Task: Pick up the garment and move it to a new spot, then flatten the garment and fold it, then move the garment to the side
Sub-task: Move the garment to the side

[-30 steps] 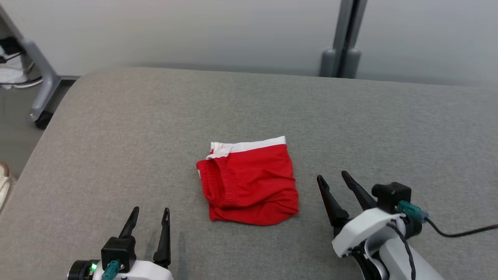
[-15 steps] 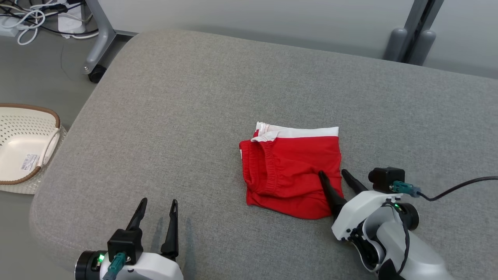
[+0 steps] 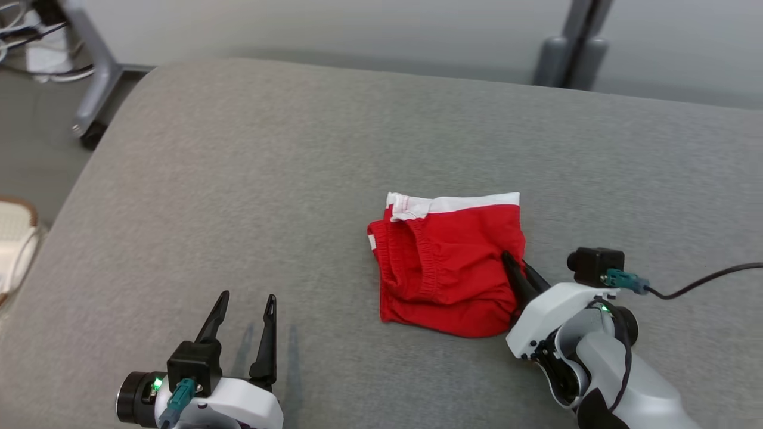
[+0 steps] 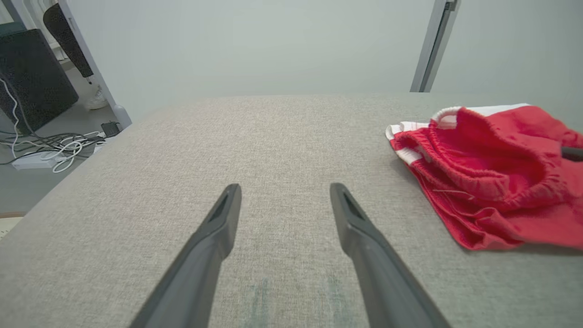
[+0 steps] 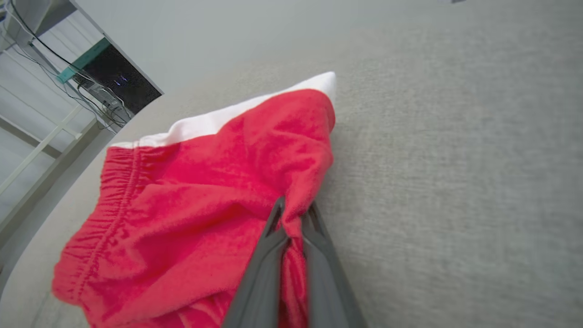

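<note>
The garment is a pair of red shorts with a white band, folded into a rough square on the grey cushion. My right gripper is shut on the garment's right edge; in the right wrist view the red cloth is pinched between the two dark fingers. My left gripper stands open over bare cushion at the lower left, well to the left of the garment. In the left wrist view its fingers point across the cushion, with the garment off to the right.
The cushion's left edge drops to the floor, where a pale basket sits. A grey frame leg with a caster and cables stand at the far left, and a grey post rises behind the cushion.
My right gripper has moved in from the right and shut on the garment's right edge, bunching the cloth there. The head camera has shifted. The left gripper has stayed open.
</note>
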Motion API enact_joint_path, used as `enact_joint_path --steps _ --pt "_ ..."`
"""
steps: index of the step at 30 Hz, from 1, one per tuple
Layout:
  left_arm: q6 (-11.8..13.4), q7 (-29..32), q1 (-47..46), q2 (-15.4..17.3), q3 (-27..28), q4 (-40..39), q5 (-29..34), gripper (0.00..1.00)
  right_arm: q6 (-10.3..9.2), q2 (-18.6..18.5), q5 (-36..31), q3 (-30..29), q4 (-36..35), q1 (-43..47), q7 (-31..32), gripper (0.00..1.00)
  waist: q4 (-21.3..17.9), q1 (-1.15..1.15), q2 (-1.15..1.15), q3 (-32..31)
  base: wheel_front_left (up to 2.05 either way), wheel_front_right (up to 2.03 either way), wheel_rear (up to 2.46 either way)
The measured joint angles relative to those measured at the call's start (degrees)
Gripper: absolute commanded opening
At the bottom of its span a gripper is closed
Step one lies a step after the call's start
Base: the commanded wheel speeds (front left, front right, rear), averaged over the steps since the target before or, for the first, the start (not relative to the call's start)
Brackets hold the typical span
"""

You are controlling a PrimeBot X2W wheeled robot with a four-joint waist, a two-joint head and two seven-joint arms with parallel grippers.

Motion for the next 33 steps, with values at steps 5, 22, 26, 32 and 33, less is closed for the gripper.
enact_joint_path --steps 5,22,26,32,33 --pt "-0.3 0.0 -0.1 0.0 -0.4 0.0 0.3 1.0 -0.01 0.0 -3.0 -3.2 -1.9 2.8 0.0 0.0 -5.6 0.0 0.0 -1.3 0.0 0.0 0.0" --pt "-1.1 0.0 -1.1 0.0 -1.5 1.0 -0.1 1.0 -0.01 -0.1 -12.3 -7.1 -7.5 9.7 0.0 0.0 -33.0 0.0 0.0 -3.2 0.0 0.0 0.0" --pt "-1.5 0.0 -2.2 0.0 -2.1 0.7 0.4 1.0 -0.01 -0.2 -13.9 -7.3 -8.5 9.9 0.0 0.0 -38.1 0.0 0.0 -2.7 0.0 0.0 0.0" --pt "-1.9 0.0 -3.0 -0.1 -2.4 0.9 1.2 1.0 -0.01 -0.2 -16.3 -8.3 -10.1 10.1 0.0 0.0 -42.2 0.0 0.0 -0.6 0.0 0.0 0.0" --pt "-2.0 0.0 -3.2 -0.1 -2.4 0.9 1.3 1.0 -0.01 -0.2 -17.2 -8.6 -10.5 9.9 0.0 0.0 -42.3 0.0 0.0 -0.2 0.0 0.0 0.0"
